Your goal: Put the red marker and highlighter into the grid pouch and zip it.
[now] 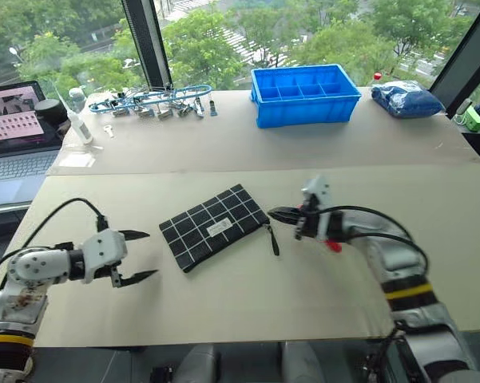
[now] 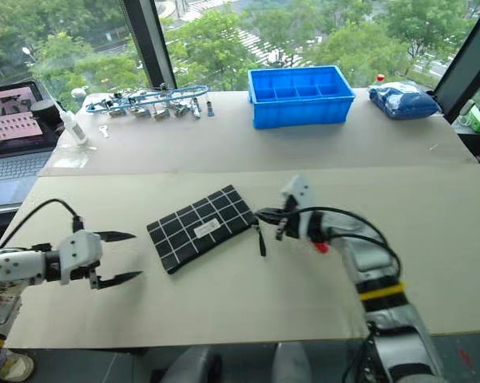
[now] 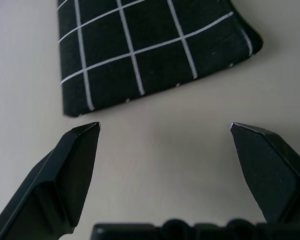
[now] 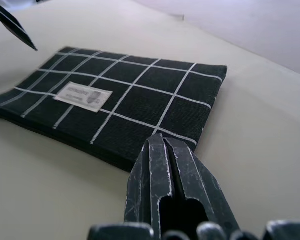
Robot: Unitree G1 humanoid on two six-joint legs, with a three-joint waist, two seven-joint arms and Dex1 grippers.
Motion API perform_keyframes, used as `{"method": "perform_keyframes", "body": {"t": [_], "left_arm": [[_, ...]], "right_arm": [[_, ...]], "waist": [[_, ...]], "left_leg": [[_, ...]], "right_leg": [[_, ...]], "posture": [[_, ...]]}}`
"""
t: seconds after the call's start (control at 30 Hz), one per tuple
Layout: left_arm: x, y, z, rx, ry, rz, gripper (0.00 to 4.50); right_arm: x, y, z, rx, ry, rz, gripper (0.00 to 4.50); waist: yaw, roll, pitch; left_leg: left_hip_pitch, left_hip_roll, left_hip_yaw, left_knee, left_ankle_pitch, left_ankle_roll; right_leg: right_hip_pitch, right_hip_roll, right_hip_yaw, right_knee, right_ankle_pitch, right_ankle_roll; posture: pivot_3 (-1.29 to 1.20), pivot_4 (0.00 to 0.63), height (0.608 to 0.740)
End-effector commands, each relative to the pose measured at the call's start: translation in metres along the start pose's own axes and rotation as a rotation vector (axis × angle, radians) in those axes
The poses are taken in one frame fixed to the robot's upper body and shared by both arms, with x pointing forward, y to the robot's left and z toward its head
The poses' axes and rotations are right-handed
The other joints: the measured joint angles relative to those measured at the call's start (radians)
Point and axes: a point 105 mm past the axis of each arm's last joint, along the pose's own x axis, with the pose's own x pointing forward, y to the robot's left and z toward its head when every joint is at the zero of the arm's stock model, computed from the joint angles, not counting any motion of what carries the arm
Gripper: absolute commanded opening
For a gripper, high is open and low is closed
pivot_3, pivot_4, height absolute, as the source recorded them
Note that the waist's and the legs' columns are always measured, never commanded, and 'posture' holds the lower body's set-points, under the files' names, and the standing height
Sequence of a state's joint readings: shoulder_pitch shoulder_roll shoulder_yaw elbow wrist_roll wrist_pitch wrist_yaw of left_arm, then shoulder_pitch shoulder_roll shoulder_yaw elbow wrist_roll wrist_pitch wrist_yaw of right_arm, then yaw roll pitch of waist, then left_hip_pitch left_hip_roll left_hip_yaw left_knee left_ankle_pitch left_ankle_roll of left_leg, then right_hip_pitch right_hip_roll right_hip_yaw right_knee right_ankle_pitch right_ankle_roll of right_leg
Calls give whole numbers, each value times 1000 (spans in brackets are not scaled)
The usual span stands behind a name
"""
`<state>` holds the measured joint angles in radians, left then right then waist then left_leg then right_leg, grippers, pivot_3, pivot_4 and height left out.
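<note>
Grid pouch (image 1: 214, 227) lies flat, seemingly zipped, between spread left claw (image 1: 138, 256) and closed right claw (image 1: 278, 214).

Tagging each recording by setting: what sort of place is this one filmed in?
Probably an office or lab workspace on an upper floor: a plain work table by large windows overlooking treetops and a street, an open laptop, and a blue compartment bin beside small hardware parts.
</note>
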<state>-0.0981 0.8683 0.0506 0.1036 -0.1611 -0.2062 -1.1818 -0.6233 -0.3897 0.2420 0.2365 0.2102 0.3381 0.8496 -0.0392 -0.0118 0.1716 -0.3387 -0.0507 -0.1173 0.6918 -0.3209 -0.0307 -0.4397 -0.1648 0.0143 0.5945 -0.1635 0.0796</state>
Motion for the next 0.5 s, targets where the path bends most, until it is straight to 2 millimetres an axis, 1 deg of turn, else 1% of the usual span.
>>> {"method": "perform_keyframes", "body": {"t": [0.03, 0.1, 0.23, 0.37, 0.5], "left_arm": [[5, 2, 3, 82, 5, -9, 4500], [10, 2, 5, 119, -6, -7, 4500], [20, 1, 8, 186, -30, -14, 4500], [31, -2, 11, 255, -61, -29, 4500], [41, -3, 15, 316, -98, -25, 4500]], "right_arm": [[15, -4, 0, -167, 65, -27, 30], [19, -2, -9, -232, 121, -14, 30], [20, 2, -21, -340, 184, 24, 30], [19, 3, -24, -409, 207, 46, 30], [20, 1, -23, -420, 203, 44, 30]], "waist": [[-1, 0, 0], [-1, 0, 0], [-1, 0, -1], [2, 1, -2], [3, 1, -3]], "left_leg": [[0, 0, 0, 0, 0, 0], [0, -1, 0, 0, 0, 1], [1, -1, 0, 0, -2, 3], [2, -1, 0, 0, -2, 4], [2, -1, 0, 0, -2, 4]], "right_leg": [[0, 0, 0, 0, 0, 0], [1, 0, 0, 0, 1, 1], [2, 0, 0, 0, 1, 1], [3, 0, 0, 0, 1, 1], [4, 0, 0, 0, 1, 1]], "posture": [[0, 150, 740], [0, 150, 740], [0, 150, 740], [0, 150, 740], [0, 150, 740]]}}
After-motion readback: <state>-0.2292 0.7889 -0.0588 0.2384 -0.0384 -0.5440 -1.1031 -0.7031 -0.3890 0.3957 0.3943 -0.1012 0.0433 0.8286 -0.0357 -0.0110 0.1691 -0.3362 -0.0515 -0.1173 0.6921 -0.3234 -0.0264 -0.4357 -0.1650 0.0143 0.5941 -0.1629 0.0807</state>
